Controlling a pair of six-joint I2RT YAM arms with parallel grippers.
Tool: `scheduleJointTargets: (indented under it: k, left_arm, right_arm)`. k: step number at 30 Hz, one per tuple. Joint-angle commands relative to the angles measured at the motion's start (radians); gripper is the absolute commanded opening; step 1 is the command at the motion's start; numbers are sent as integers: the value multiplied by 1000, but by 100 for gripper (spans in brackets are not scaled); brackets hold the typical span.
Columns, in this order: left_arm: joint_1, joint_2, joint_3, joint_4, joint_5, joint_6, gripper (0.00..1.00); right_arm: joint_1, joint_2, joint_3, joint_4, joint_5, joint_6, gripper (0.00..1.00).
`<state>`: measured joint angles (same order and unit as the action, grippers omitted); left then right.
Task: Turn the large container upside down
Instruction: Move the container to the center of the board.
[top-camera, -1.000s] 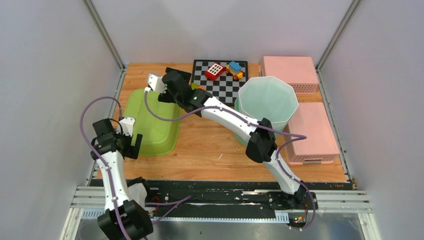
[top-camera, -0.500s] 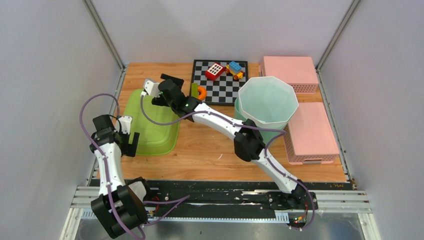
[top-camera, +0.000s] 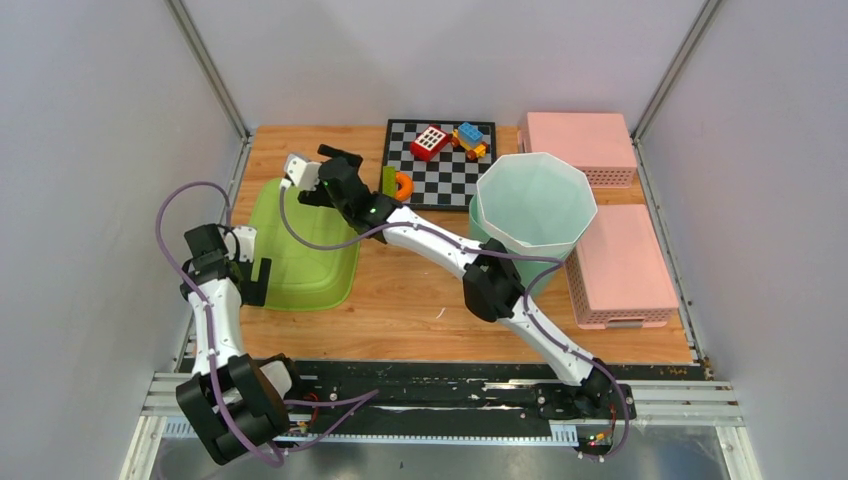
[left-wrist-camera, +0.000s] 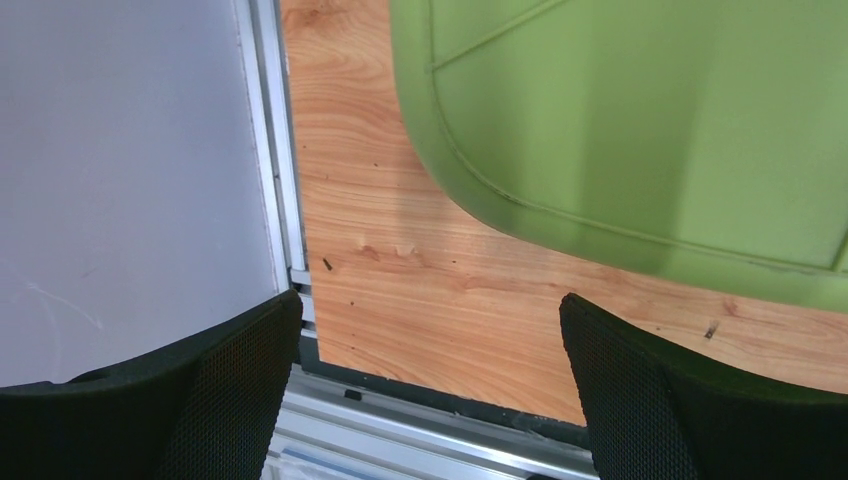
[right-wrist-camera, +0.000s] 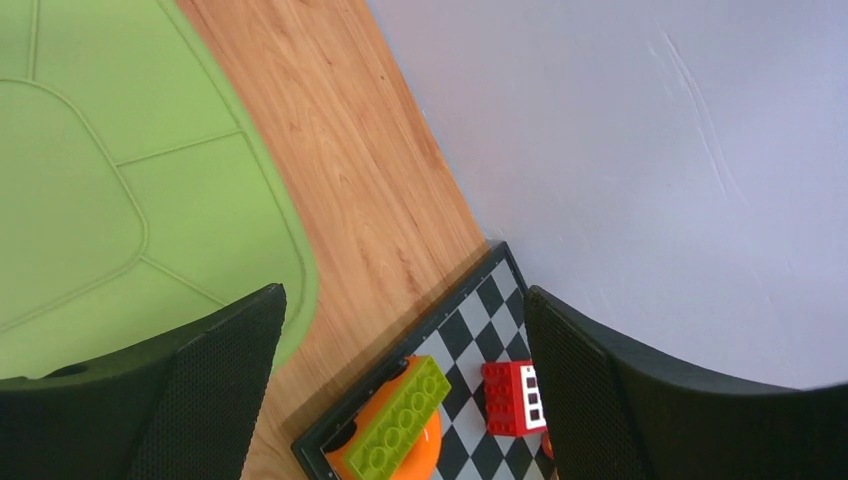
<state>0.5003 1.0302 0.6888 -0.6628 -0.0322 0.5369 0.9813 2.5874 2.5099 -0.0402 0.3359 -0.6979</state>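
The large green container (top-camera: 300, 245) lies on the left of the wooden table with its flat, ribbed base facing up; the left wrist view shows its near corner (left-wrist-camera: 640, 120) and the right wrist view its far corner (right-wrist-camera: 90, 200). My left gripper (top-camera: 255, 283) hangs open just off the near left corner, over bare wood (left-wrist-camera: 430, 380), touching nothing. At the container's far right corner my right gripper (top-camera: 335, 160) is open too, with wood and the checkerboard's edge between its fingers (right-wrist-camera: 405, 380). Neither gripper holds anything.
A tall mint bin (top-camera: 535, 200) stands upright at the right. Behind it and to its right are two pink boxes (top-camera: 580, 140) (top-camera: 620, 265). The checkerboard (top-camera: 440, 180) at the back carries toy bricks, a red one (right-wrist-camera: 512, 397) and a green one (right-wrist-camera: 400, 420). The left wall and rail (left-wrist-camera: 270, 200) are close.
The left gripper has drawn back leftward from the container's near left corner. The right arm has swung left along the container's far edge. The container has stayed put.
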Motion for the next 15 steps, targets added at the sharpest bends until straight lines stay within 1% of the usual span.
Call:
scheduleJointTargets:
  k: [1,8,12,15]
  left_arm:
    - [-3,11,-15,49,-42,-30,100]
    - [-3,35,-12,80,-61,-58,100]
    - [-4,72,-10,113,-83,-72,100]
    - [-4,106,-8,149,-109,-86,100]
  right_arm:
    - [-8,72,29,64,-39,21,90]
    - [-9,121,8,70,-51,27,90]
    - [-19,100,-50,45,-43,55,89]
    - [-29,54,-104,-34,-54,92,89]
